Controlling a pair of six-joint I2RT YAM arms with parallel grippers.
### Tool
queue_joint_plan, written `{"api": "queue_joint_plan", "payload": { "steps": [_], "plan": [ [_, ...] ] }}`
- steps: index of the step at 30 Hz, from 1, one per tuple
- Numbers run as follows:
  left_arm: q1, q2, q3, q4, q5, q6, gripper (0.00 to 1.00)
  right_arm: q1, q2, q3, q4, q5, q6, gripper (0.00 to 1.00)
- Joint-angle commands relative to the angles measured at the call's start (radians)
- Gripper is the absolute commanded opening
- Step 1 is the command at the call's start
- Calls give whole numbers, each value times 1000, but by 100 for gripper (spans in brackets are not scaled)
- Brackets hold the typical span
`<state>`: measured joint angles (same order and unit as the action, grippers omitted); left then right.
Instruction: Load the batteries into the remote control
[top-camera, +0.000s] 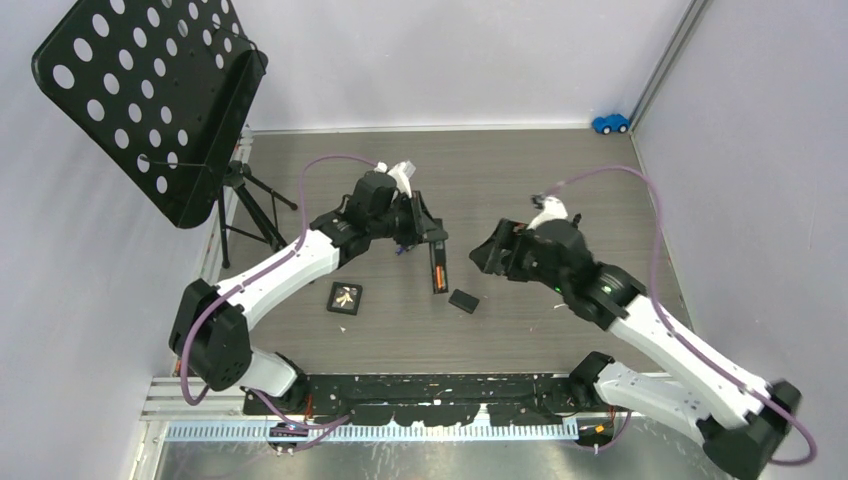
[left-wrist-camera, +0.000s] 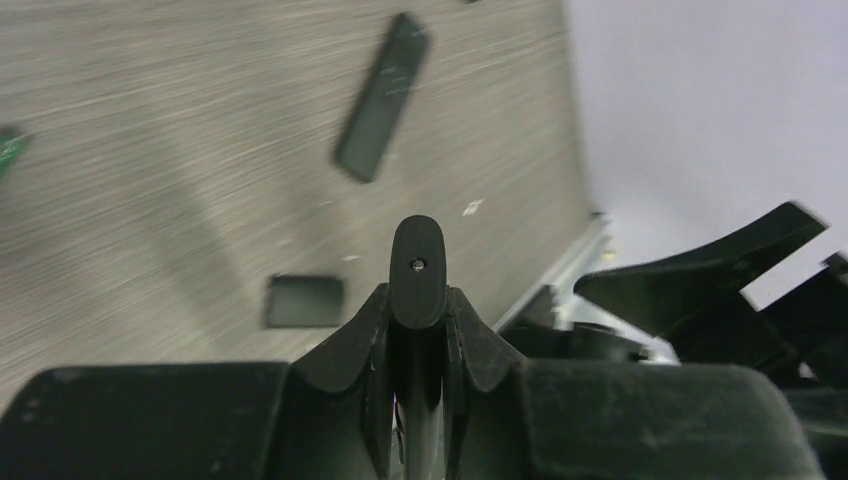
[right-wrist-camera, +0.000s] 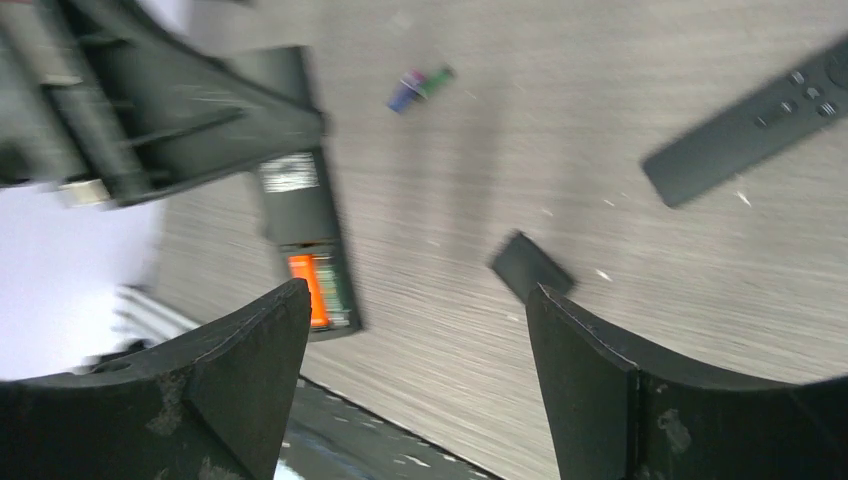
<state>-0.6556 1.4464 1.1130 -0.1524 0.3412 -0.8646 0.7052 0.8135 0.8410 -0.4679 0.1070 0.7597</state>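
My left gripper (top-camera: 422, 222) is shut on a black remote (top-camera: 437, 262), held slanted over the table; in the left wrist view the jaws (left-wrist-camera: 417, 310) clamp its rounded end (left-wrist-camera: 417, 265). Its open compartment holds an orange battery (right-wrist-camera: 306, 288) with a green one (right-wrist-camera: 336, 285) beside it. Loose blue and green batteries (right-wrist-camera: 421, 85) lie on the table beyond. The small black cover plate (top-camera: 463, 300) lies beside the remote's lower end. My right gripper (top-camera: 488, 255) is open and empty (right-wrist-camera: 415, 292), above the table to the right of the remote.
A second black remote (right-wrist-camera: 750, 125) lies flat on the table, also in the left wrist view (left-wrist-camera: 381, 95). A small black square tile (top-camera: 345, 298) lies at front left. A black perforated stand (top-camera: 150, 100) is at back left, a blue toy car (top-camera: 610, 123) at back right.
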Motion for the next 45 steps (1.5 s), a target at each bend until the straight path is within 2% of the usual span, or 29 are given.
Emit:
{"api": "queue_joint_plan", "payload": {
  "steps": [1,4,7,11,16,19,23,28,36,38,43,45],
  "plan": [
    [8,-72,-51,-210,-149,181,0,4,182,-28,-65,2,-161,82],
    [24,-119,-96,-232,-179,184,0,10,303,-25,-43,21,-284,82],
    [64,-145,-125,-246,-146,174,0,11,379,-19,-8,59,-389,86],
    [118,-142,-129,-259,-82,171,0,11,453,-47,94,-55,-523,89],
    [144,-129,-119,-261,-34,189,0,10,588,7,72,-196,-576,89],
    [166,-115,-115,-246,15,186,0,11,677,54,50,-203,-576,88],
    [177,-103,-113,-224,53,182,0,46,757,115,-2,-172,-592,85],
    [201,-85,-115,-202,104,179,0,101,851,182,-129,-22,-643,82],
    [261,-94,-142,-180,160,163,0,106,904,215,-183,-60,-695,73],
    [261,-94,-142,-180,162,163,0,106,914,221,-193,-56,-697,69],
    [263,-92,-139,-182,158,165,0,106,933,231,-209,-17,-707,50],
    [263,-91,-138,-179,160,166,0,107,936,231,-207,-34,-715,47]
  ]
}}
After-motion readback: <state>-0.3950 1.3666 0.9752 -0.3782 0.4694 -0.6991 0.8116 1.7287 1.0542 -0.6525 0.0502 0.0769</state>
